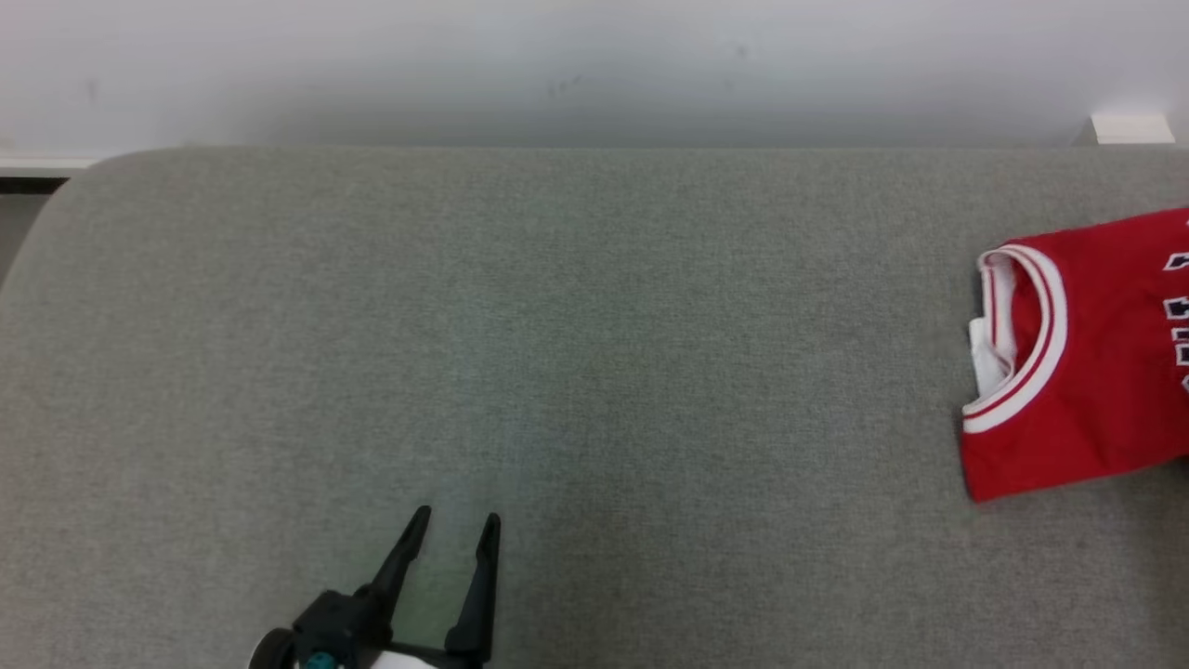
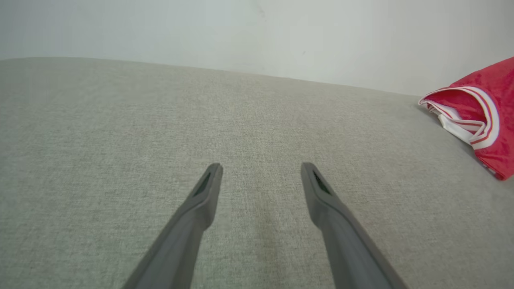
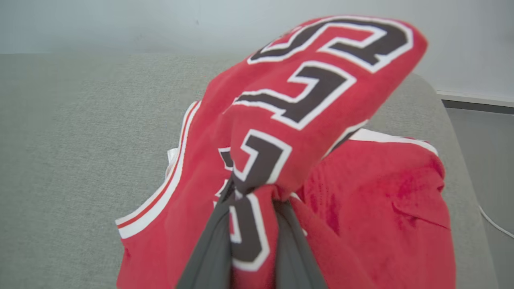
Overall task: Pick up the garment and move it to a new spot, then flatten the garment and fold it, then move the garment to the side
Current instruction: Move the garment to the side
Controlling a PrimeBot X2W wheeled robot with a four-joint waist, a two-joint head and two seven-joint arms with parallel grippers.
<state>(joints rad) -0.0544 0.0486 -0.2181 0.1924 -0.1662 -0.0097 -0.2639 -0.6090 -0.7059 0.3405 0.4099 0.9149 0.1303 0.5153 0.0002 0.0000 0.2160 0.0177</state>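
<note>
The right gripper (image 3: 253,194) pinches a fold of the red garment (image 3: 321,100). The left gripper (image 1: 458,517), well left of the garment, is wide open and holds nothing.

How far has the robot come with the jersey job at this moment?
Done: nothing clearly; the red jersey lies bunched near the right edge of the grey surface. In hand: the right gripper is shut on a fold of it, seemingly for the pick-up. Remaining: moving, flattening, folding, setting aside. The left gripper is open, apart from it.
</note>
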